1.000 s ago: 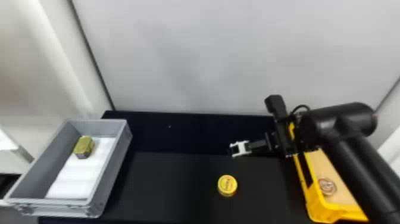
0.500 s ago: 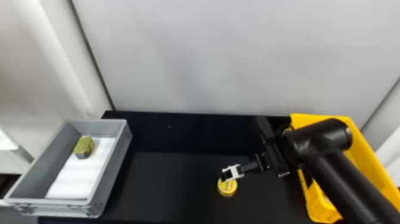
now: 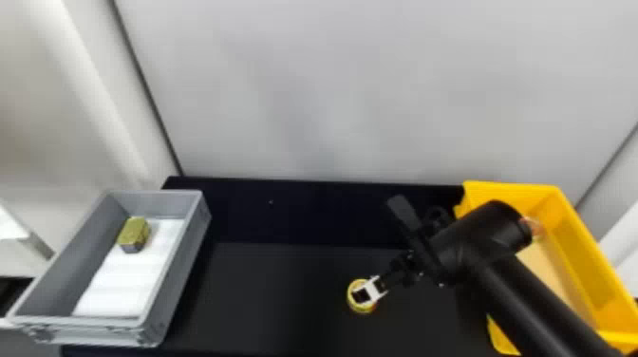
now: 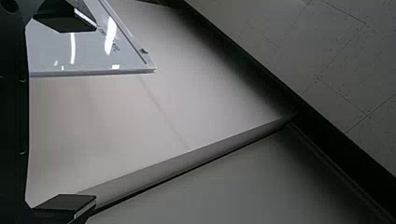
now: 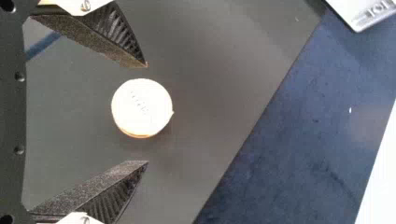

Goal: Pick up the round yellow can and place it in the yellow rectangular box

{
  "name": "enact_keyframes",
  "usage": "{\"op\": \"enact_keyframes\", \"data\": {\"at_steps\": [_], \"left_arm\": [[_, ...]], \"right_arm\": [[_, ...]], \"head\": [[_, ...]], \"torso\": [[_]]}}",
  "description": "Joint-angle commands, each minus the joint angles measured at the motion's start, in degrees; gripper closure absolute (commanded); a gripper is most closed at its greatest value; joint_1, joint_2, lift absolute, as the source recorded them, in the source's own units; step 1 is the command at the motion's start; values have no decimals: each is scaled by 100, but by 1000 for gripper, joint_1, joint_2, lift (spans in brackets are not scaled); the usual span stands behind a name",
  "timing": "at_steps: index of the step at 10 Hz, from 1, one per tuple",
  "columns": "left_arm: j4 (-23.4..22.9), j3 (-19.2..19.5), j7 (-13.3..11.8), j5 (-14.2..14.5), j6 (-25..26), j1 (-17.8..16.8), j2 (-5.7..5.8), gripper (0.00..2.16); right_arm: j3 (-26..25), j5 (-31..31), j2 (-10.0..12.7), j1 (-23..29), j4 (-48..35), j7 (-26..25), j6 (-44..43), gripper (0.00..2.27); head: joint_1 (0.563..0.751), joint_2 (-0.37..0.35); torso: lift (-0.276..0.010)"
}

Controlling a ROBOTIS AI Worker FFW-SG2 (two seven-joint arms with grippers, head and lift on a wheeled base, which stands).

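In the head view my right gripper (image 3: 368,293) is over the round yellow can (image 3: 359,304), partly covering it on the black table. The right wrist view has the can (image 5: 141,107) lying between the two parted fingertips of my right gripper (image 5: 147,113), with space on both sides of it. The yellow rectangular box (image 3: 584,232) stands at the right, partly behind my right arm. My left gripper (image 4: 70,113) is parked and open, facing a pale surface in the left wrist view.
A grey box (image 3: 178,266) on the left holds a white sheet (image 3: 126,280) and a small green-gold block (image 3: 135,233). The black table (image 3: 266,294) stretches between both boxes, with a pale wall (image 3: 332,95) behind it.
From above the black table beyond the can, my right gripper has moved left and toward the robot, over the can. The yellow box now shows more of its inside. The can has kept its place.
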Motion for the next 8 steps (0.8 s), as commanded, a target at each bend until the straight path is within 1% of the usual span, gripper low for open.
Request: {"op": "enact_keyframes", "data": {"at_steps": [1, 2, 5, 8], "left_arm": [[1, -3, -5, 0, -3, -6, 9, -1], [1, -3, -5, 0, -3, -6, 9, -1], [10, -11, 4, -9, -29, 3, -9, -1], [19, -11, -5, -9, -56, 12, -35, -1]], "right_arm": [[147, 79, 88, 95, 141, -7, -431, -2], [174, 79, 115, 139, 185, -16, -466, -2], [367, 62, 88, 122, 352, 1, -615, -2], [394, 62, 88, 113, 422, -69, -818, -2]], "head": [[692, 54], [692, 54], [692, 54], [692, 54]], "torso": [[-3], [-3], [-3], [-3]]}}
